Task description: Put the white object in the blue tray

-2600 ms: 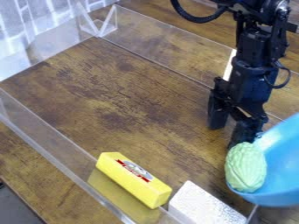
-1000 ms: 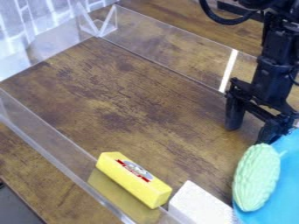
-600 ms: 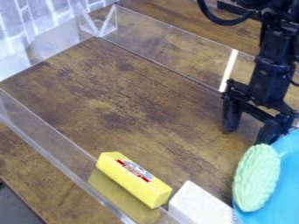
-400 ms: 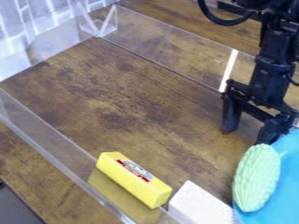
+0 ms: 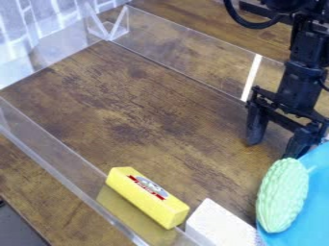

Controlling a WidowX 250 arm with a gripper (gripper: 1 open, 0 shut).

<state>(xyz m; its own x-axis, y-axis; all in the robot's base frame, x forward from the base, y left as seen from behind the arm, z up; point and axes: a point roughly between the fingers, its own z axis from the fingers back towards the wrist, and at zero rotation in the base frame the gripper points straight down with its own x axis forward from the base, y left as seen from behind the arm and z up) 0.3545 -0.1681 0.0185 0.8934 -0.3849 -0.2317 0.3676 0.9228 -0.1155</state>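
Note:
The white object (image 5: 218, 227) is a small speckled block lying at the bottom edge of the view, right of the yellow bar. Only part of the blue tray (image 5: 316, 161) shows, at the right edge, with the pale green ribbed oval (image 5: 282, 194) resting against its rim. My gripper (image 5: 283, 137) hangs at the right, pointing down, open with nothing between its black fingers. It stands just above and left of the tray's rim, well away from the white object.
A yellow bar with a label (image 5: 145, 196) lies near the front. Clear plastic walls (image 5: 52, 154) fence the wooden table (image 5: 141, 106) at the left, front and back. A white mesh panel (image 5: 38, 24) stands at the top left.
Since the earliest frame my gripper has moved right and the green oval now leans on the tray's rim. Over the last second little has shifted.

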